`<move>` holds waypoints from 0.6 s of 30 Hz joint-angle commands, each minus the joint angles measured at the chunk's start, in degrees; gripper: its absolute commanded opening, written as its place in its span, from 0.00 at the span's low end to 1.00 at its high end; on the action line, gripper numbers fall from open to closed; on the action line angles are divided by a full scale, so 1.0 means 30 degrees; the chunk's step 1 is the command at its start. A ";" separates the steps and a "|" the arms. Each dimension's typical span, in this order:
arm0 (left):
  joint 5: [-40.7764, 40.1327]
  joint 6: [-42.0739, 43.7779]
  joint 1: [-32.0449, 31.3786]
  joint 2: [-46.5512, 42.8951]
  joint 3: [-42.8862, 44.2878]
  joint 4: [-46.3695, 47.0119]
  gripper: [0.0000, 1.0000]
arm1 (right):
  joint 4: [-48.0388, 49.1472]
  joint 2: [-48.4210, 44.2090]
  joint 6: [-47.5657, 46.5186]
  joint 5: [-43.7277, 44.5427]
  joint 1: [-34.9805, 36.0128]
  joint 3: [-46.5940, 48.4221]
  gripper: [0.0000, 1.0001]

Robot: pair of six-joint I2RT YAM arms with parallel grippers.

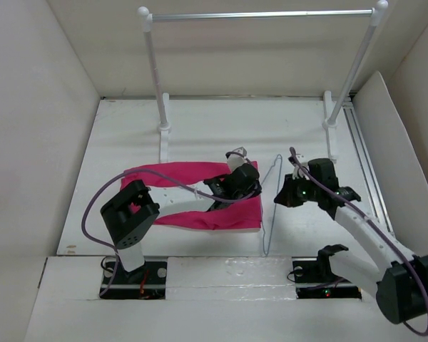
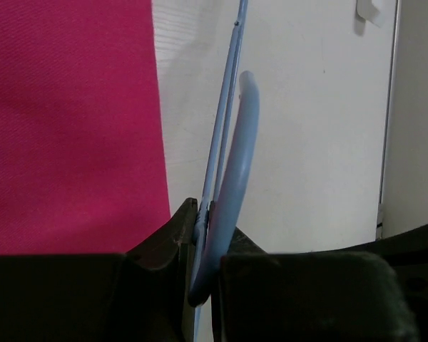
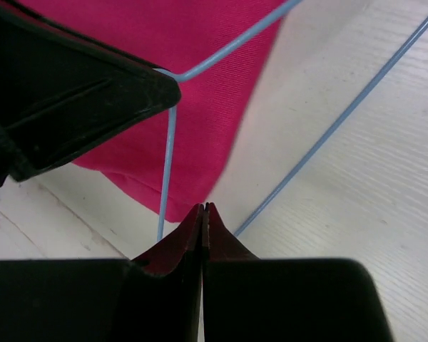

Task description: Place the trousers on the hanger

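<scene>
The left gripper (image 2: 205, 246) is clenched on the hook of the hanger (image 2: 237, 149), just beside the trousers (image 2: 71, 121) lying on the table (image 2: 307, 157); the right gripper (image 3: 203, 214) is pressed closed, 2 hanger wires reaching its tips.

No text, label, brand, number or sign can be read in any of the three views.
</scene>
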 commanded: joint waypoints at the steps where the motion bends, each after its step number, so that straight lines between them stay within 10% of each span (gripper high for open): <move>1: -0.1647 -0.0539 0.0116 -0.0722 -0.0790 0.0520 0.00 | 0.5017 0.1303 0.1855 -0.0529 0.0863 -0.0466 0.04; 18: -0.2029 -0.0745 0.0292 -0.0166 -0.1641 -0.0417 0.00 | 1.1378 0.8689 0.5491 0.4746 0.4527 -0.1901 0.52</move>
